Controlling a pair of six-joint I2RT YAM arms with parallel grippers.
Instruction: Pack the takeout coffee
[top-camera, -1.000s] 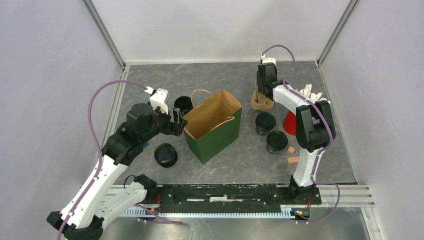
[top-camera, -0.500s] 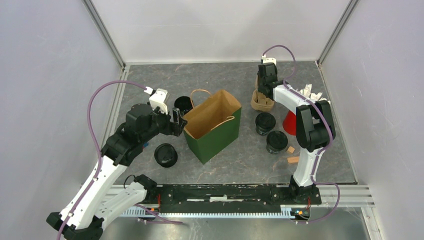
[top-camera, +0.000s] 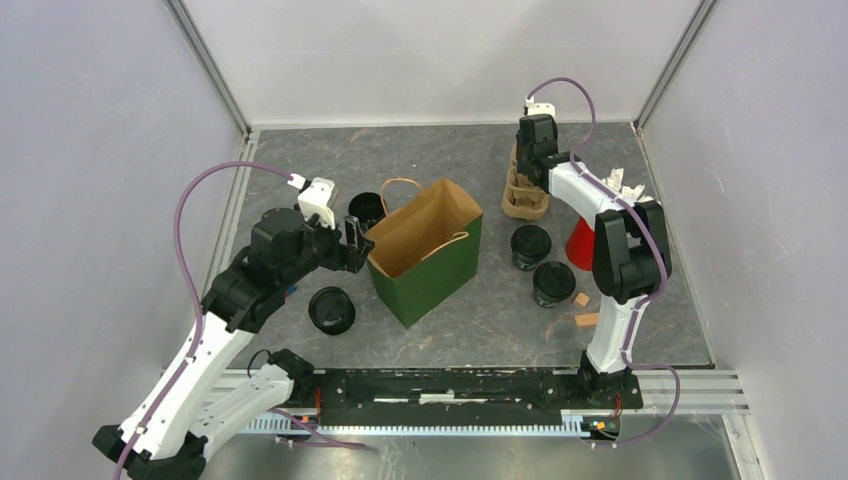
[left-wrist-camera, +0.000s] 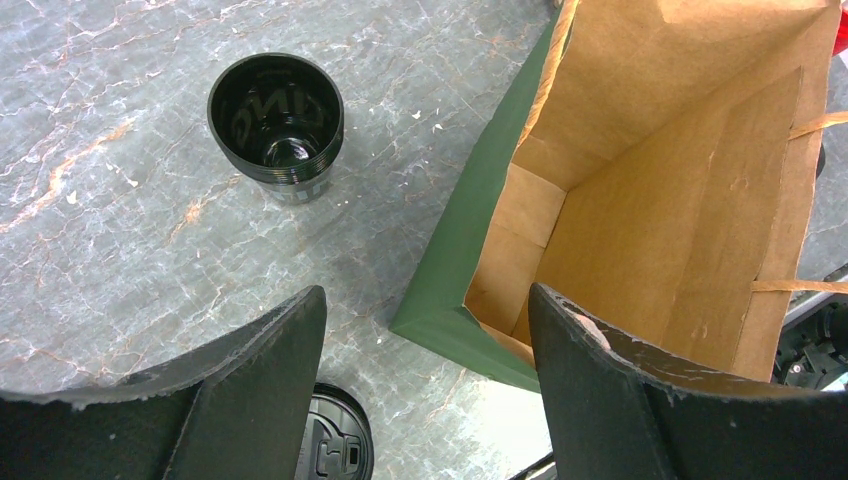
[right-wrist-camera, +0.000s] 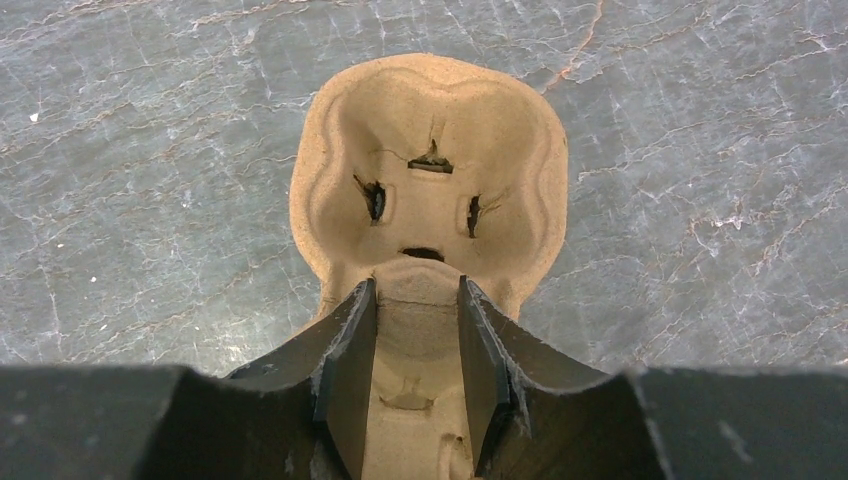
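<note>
Your left gripper (left-wrist-camera: 428, 305) hangs open over the green paper bag (left-wrist-camera: 470, 220). Your right gripper (right-wrist-camera: 418, 300) pinches the tan moulded-pulp cup carrier (right-wrist-camera: 430, 140). Lidded black disposable cup (top-camera: 531, 246) and second lidded cup (top-camera: 553, 283) right of bag, loose black lid (top-camera: 331, 310) left, lidless black cup (left-wrist-camera: 276, 118) beside bag.

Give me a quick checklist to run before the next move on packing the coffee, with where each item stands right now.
1. green bag upright, mouth open: ok.
2. Bag interior free of obstructions: ok, as far as the left wrist view shows.
3. right gripper jaws closed on the cup carrier at its middle ridge: ok.
4. left gripper jaws open and empty: ok.
5. Every cup lidded: not ok; one cup left of the bag has no lid.
6. Carrier lifted off the table: cannot tell.
</note>
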